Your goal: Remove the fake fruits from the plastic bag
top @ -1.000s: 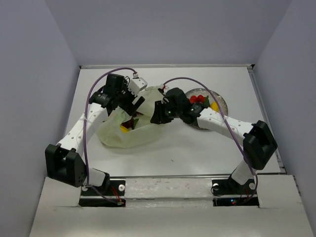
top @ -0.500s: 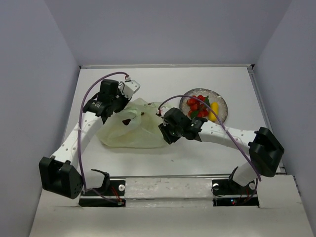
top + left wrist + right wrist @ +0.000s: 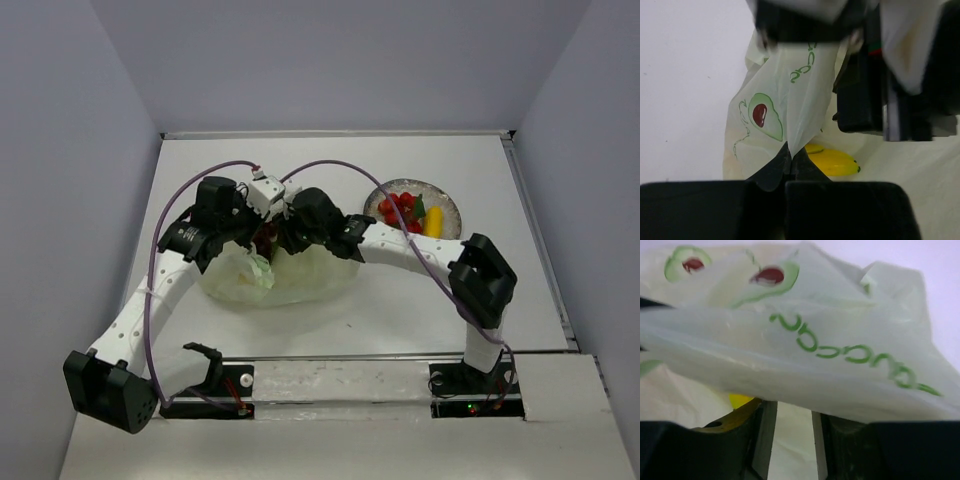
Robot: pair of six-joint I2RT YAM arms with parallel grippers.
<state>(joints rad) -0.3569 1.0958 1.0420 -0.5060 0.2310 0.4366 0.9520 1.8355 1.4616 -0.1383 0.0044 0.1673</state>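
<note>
Bag: the plastic bag (image 3: 300, 280) lay bunched up, left of the middle of the table (image 3: 400, 310).
Done: red berries (image 3: 400, 208) and a yellow fruit (image 3: 433, 222) sat on the grey plate (image 3: 448, 205), far right.
Left to do: a banana (image 3: 832, 162) lay inside the bag.
Left side: the left gripper (image 3: 790, 162) was pressed together, pinching the bag's thin skin.
Right side: the right gripper (image 3: 790, 420) had its fingers a bit apart at the bag, and I could see nothing in them.
Room: there was bare table near and far of the bag, and the table's edges were well apart from it.

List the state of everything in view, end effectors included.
bag: crumpled, film pinched up on one side.
left end effector: shut on bag film.
right end effector: open, against the bag, nothing held.
banana: lying under the raised film.
berries: out of bag, on plate.
yellow fruit: out of bag, on plate.
plate: flat, holding berries and yellow fruit.
</note>
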